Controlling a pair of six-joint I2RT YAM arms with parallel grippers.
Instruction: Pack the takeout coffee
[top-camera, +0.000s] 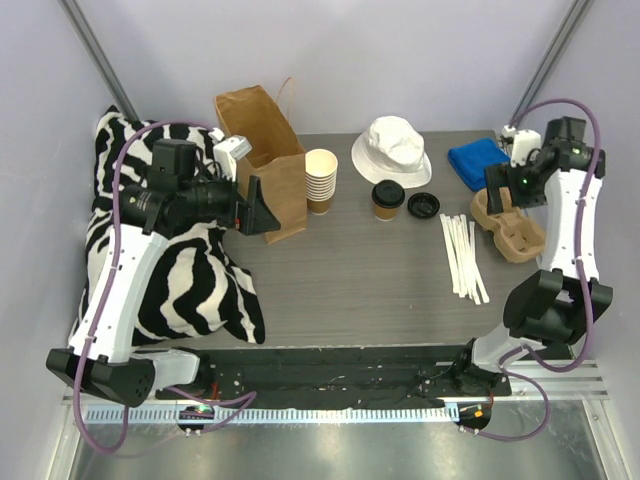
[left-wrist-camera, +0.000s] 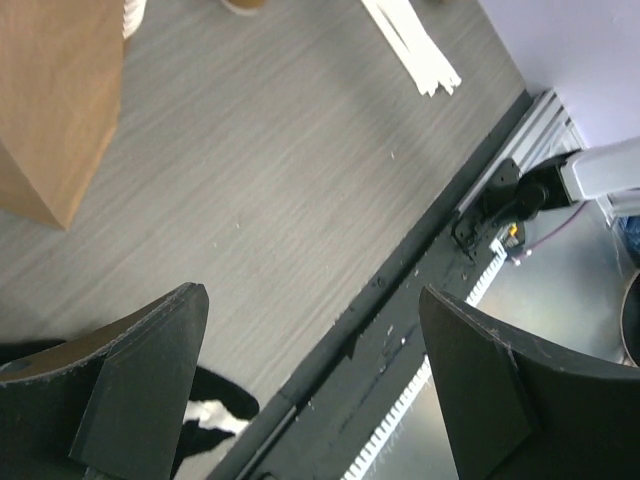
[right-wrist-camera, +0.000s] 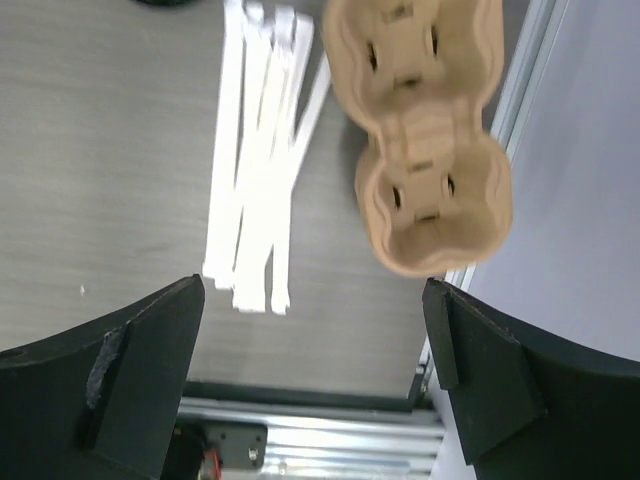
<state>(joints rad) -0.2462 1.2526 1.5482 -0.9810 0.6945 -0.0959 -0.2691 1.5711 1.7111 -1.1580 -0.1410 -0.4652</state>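
The left pincer (left-wrist-camera: 312, 300), fingers spread apart and empty, is close beside a brown paper bag (top-camera: 262, 140). The takeout coffee (top-camera: 388, 199) stands upright with its black lid on, well right of that pincer and well left of the right pincer (right-wrist-camera: 312, 300), past a stack of lidless cups (top-camera: 321, 178). The right pincer, also spread apart and empty, hangs above a tan pulp cup tray (top-camera: 515, 232), with white strips (top-camera: 462, 255) on its left.
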